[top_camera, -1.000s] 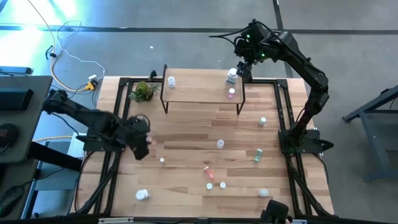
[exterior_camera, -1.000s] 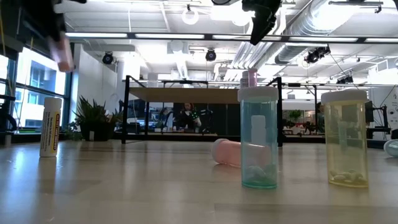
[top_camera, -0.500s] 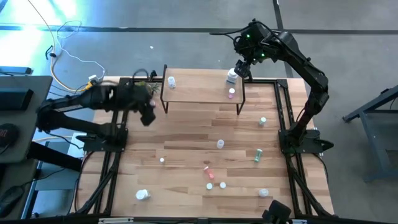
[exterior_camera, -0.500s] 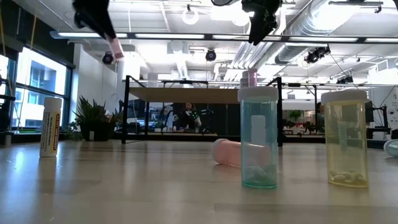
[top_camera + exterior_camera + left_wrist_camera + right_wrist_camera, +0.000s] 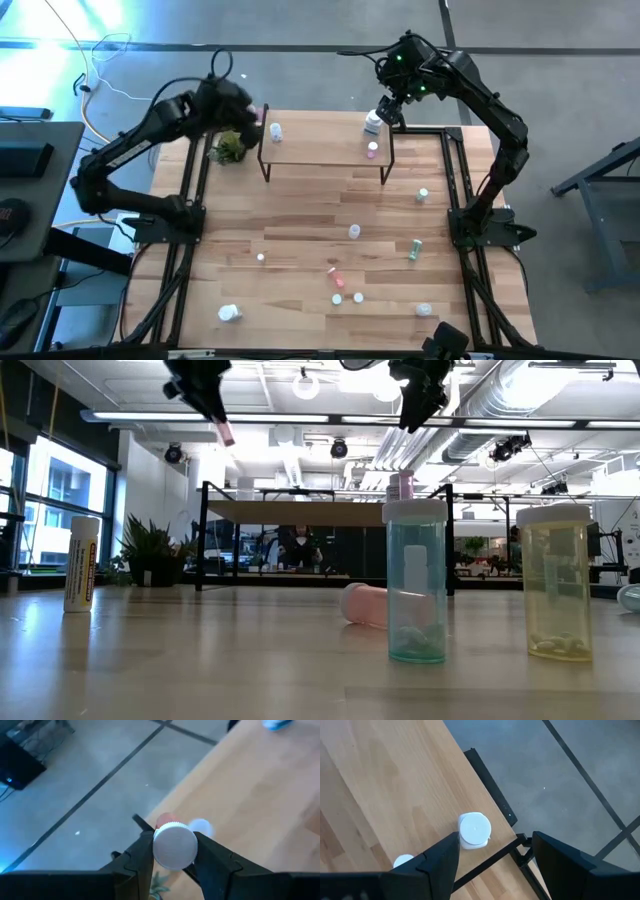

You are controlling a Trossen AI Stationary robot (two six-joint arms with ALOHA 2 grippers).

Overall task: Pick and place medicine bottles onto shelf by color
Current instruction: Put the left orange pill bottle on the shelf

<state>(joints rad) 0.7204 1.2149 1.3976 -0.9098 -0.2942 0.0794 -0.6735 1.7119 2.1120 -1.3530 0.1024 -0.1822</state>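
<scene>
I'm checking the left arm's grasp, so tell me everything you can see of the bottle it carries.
The pink bottle is a tiny plastic vial with a pink body and a ribbed white cap. It is clamped between the fingers of the left gripper, lifted clear of the table. The high view places it near the left end of the shelf, above the potted plant. Nothing else touches it.

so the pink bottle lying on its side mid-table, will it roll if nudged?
Probably. The pink bottle lies on its round side on the smooth tabletop, so a sideways nudge likely rolls it. It looks like small, light plastic, so it may skid too.
</scene>
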